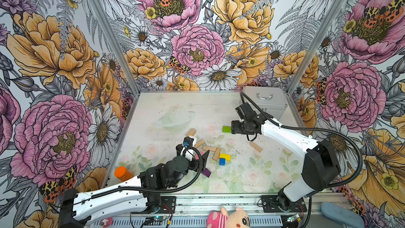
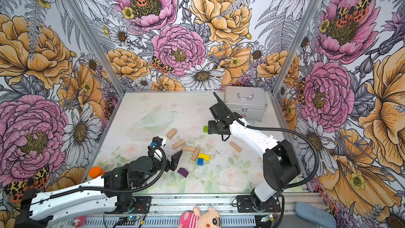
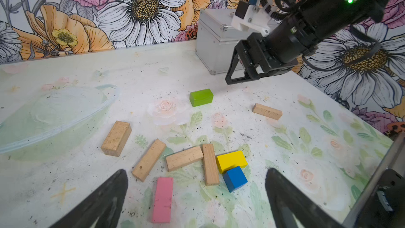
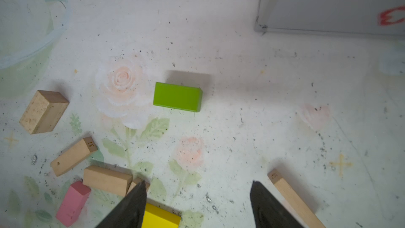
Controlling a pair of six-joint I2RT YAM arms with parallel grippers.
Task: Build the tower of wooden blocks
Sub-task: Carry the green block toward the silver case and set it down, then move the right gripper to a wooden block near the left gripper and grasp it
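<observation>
Wood blocks all lie loose and flat mid-tabletop, none stacked, so no tower yet. The plain tan wooden bars cluster against a yellow painted block and blue painted cube; a pink painted bar and purple painted piece sit near the left arm, and a green painted rectangular block lies apart toward the back. The right arm hovers just beside the green block, jaws open and empty, likely lining up a pick; the left arm's jaws are spread wide too, holding nothing. The pale tabletop has a faded rose print and gritty specks, with bold floral wallpaper walls around it, a silver metal case in the back right corner and an orange-capped bottle front left.

Loose wood blocks on floral tabletop
</observation>
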